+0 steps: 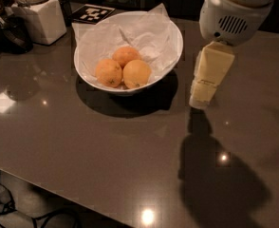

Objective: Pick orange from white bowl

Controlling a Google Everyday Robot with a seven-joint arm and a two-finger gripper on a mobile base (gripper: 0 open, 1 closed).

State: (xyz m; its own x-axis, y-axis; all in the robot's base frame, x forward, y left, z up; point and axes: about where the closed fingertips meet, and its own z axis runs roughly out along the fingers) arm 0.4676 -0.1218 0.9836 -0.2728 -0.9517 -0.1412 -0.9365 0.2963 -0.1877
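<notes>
Orange (137, 73) lies on crumpled paper (144, 30) in the white bowl (144, 87), touching a darker orange (108, 72) at its left and a smaller orange (125, 56) behind; claw (199, 99) hangs over the worktop (82, 141) just right of the bowl, open or closed: cannot tell.

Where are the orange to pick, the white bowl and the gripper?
orange (136, 73): camera view, centre of its skin.
white bowl (179, 44): camera view, right-hand rim.
gripper (199, 100): camera view, lower tip, right of the bowl.
</notes>
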